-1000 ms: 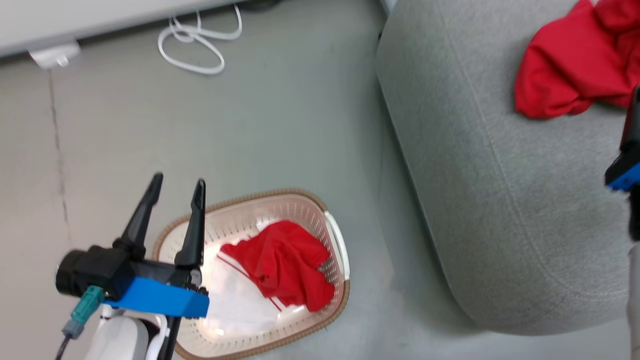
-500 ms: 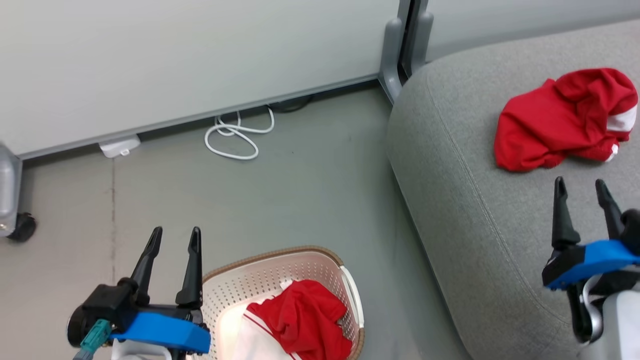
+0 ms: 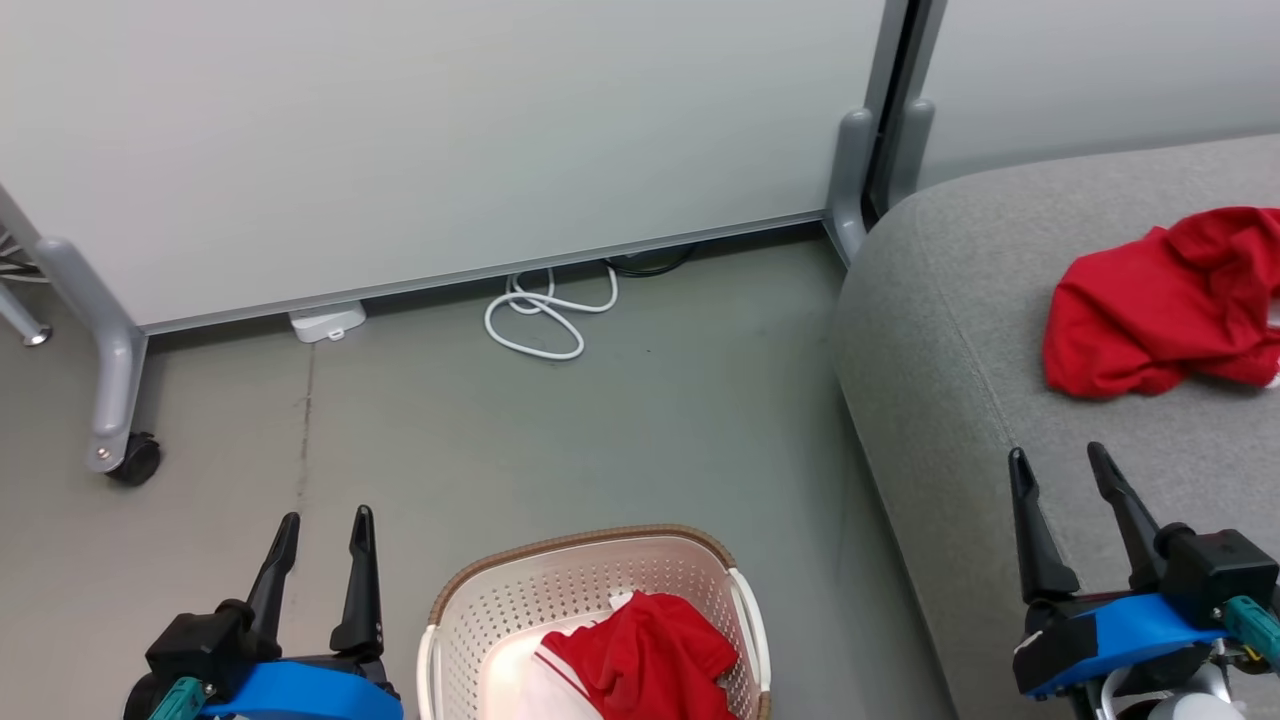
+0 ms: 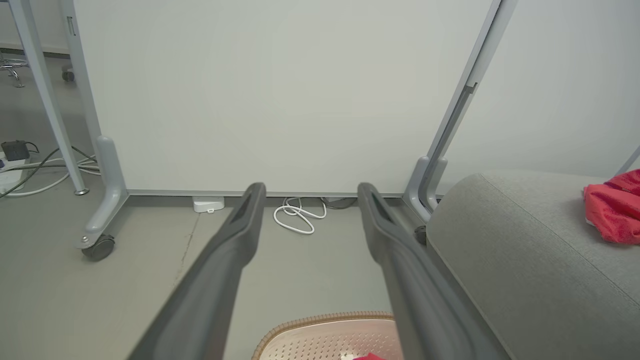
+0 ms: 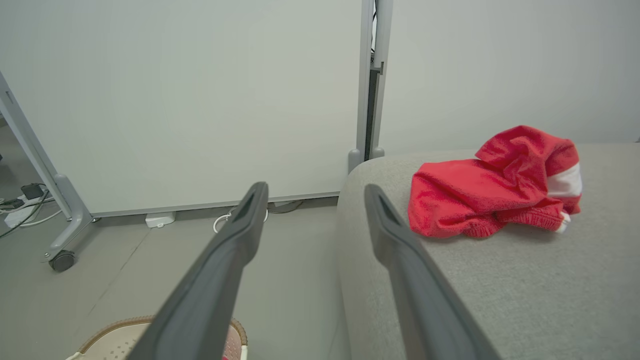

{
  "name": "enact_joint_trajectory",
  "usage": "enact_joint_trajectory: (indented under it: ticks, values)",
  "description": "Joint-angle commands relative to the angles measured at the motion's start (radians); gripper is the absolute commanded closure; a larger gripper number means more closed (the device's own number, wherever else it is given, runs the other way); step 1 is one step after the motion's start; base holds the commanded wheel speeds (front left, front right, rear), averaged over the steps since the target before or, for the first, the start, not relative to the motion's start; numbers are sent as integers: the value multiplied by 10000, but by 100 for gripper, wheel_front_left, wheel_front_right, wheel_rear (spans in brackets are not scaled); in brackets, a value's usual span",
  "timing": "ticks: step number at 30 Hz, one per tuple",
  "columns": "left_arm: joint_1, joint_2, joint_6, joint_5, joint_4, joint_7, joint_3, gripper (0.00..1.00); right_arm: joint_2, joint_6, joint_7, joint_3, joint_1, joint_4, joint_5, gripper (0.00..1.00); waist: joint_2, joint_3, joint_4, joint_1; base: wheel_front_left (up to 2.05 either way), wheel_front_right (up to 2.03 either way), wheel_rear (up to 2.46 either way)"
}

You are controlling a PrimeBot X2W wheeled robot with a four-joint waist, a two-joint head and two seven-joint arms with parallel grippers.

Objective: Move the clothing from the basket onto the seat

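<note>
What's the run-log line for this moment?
left hand: open, empty | right hand: open, empty | one garment: on seat | other garment: in basket | task: half done

Open grey floor [image 3: 620, 430] runs from the basket [image 3: 585, 540] up to the white panel [image 3: 450, 150], which walls off the far side. A looped white cable [image 3: 545, 325] lies at the panel's foot, and a wheeled leg [image 3: 115, 400] stands at the floor's left. The basket's top is open, a red garment [image 3: 650, 660] heaped toward its right wall. On the right the seat [image 3: 950, 380] rises as a rounded block. Its near-left corner is bare; a second garment [image 3: 1150, 310] sits by its right edge. The left gripper [image 3: 326, 514] hangs over bare floor, the right gripper [image 3: 1057, 452] over the seat's front, both spread wide.
</note>
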Motion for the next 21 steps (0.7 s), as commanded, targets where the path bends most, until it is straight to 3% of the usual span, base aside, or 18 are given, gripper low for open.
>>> enact_joint_trajectory:
  ticks: [1,21]
  values:
    - [35,-29,-15,47,19,-27,71,0,8,1,9,62,156,-69,8,0,-1,-27,113,2,0,0,0]
    - [387,-9,-16,48,441,-26,571,0,10,3,255,616,626,-194,152,0,-1,-557,1019,2,0,0,0]
